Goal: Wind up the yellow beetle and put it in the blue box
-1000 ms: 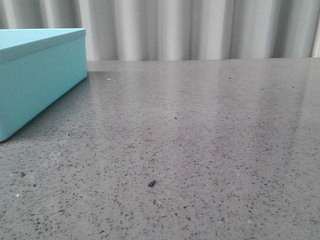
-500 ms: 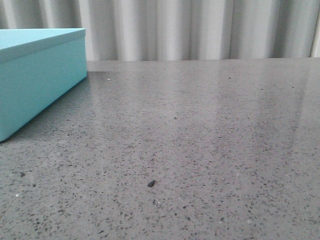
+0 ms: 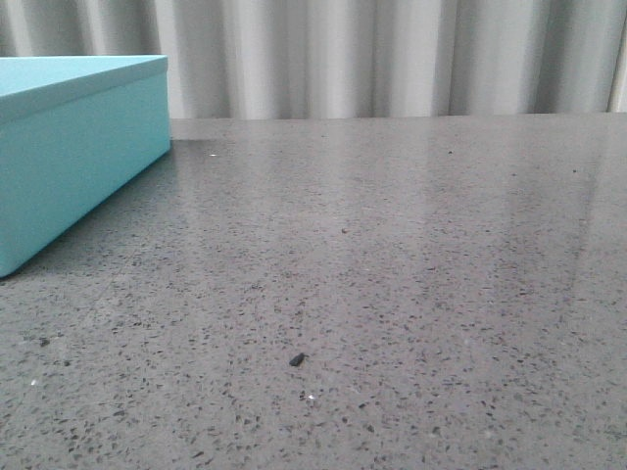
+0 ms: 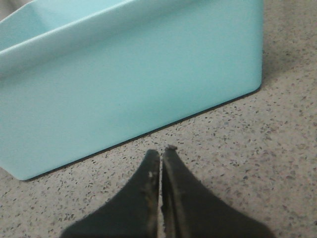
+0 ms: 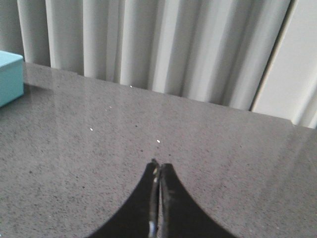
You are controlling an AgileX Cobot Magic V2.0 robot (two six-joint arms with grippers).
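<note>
Here the blue box sits at the far left of the bench, about ten o'clock from the middle of the front view, its top open and a rim around the walls, its near corner running off the left edge. The yellow beetle shows in none of the three views, so where it lies cannot be told.

In the left wrist view the box fills most of the picture, its rim along the top and one long side wall facing the camera, a thin dark line of shadow where the wall meets the bench. The left gripper hangs just in front of that wall, near it but not touching, its jaws pressed together with only a hairline seam between them and nothing held.

The right gripper points across bare bench toward a pale pleated curtain; its jaws are likewise closed tip to tip and hold nothing. A corner of the box shows at nine o'clock in that view, well apart from the jaws.

On the speckled grey bench in the front view a small dark fleck lies at about six o'clock, near the front edge, and the curtain closes off the back
</note>
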